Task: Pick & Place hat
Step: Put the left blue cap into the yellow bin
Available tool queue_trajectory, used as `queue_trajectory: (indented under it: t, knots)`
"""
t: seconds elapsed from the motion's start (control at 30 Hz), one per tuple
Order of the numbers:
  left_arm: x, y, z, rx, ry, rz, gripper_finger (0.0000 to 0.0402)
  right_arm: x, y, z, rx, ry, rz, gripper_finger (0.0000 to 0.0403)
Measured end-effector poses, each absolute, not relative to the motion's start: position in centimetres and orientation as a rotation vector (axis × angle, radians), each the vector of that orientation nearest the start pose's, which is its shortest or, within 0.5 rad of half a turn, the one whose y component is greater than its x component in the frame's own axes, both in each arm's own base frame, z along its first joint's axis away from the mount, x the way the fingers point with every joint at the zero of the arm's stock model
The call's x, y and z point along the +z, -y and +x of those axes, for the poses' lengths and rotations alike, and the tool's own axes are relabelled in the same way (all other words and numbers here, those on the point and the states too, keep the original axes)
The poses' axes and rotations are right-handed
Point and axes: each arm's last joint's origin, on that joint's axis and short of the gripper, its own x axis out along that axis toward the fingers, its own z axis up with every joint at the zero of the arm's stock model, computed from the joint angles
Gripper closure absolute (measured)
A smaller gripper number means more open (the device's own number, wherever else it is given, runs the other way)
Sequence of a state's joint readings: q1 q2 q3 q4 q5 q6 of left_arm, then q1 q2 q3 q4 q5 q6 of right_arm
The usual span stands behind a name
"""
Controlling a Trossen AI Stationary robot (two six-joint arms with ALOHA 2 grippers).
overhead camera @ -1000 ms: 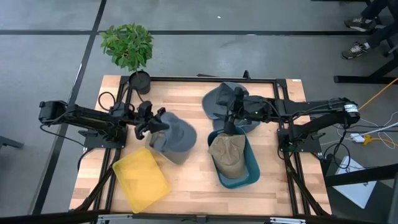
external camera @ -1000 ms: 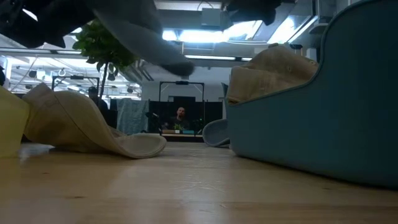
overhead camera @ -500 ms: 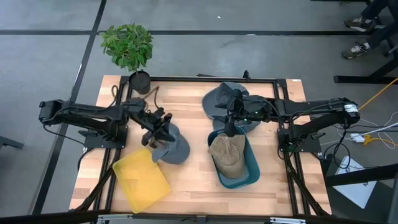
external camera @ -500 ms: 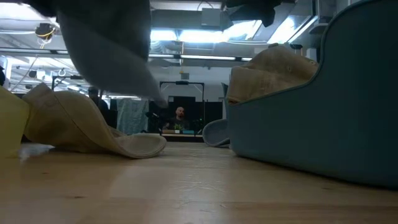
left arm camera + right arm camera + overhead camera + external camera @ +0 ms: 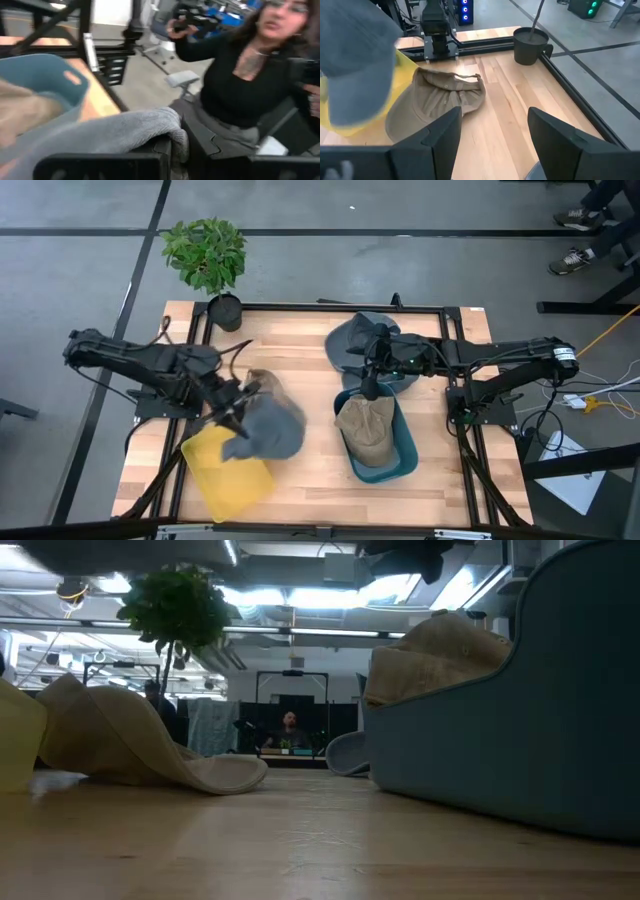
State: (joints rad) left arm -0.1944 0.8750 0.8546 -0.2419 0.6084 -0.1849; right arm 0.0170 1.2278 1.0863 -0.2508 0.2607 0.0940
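The left gripper has its jaws pinched tight on a fold of the soft grey fabric hat, which hangs off them above the table and droops over the far right corner of the shallow yellow plastic bin; the wrist view shows the grey cloth bunched right between the dark fingers. This looks like the carry stage of the task, with the hat lifted and brought over the bin but not yet let go. The next move likely calls for bringing the jaws more squarely over the bin's middle, lowering until the cloth settles inside, then spreading them so no brim catches on the rim. The right gripper waits with its jaws spread and empty, just above the far edge of the deep teal plastic tub, where a tan cloth hat already lies; a second grey hat rests on the wooden table behind those jaws. No brand, label or writing can be read anywhere.
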Motion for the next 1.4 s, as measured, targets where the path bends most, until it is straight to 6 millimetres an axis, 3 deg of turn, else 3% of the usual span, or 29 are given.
queue_trajectory:
  t: [0.27, 0.6, 0.8, 1.4]
  knots:
    - [33.9, 6.9, 15.4, -0.692, -0.448, -0.371, 0.0381, 33.6, 0.3, 27.4, -0.260, -0.400, 0.037, 0.0176]
    - [32.7, 10.2, 14.7, -0.829, -0.613, -0.372, 0.0380, 31.9, 0.3, 28.9, -0.261, -0.466, 0.024, 0.0176]
    - [31.7, 11.4, 13.9, -0.792, -0.764, -0.440, 0.0380, 31.8, 0.3, 28.9, -0.262, -0.468, 0.024, 0.0176]
    - [30.6, 13.9, 13.5, -0.769, -0.857, -0.438, 0.0379, 32.1, 0.3, 29.0, -0.262, -0.439, 0.032, 0.0176]
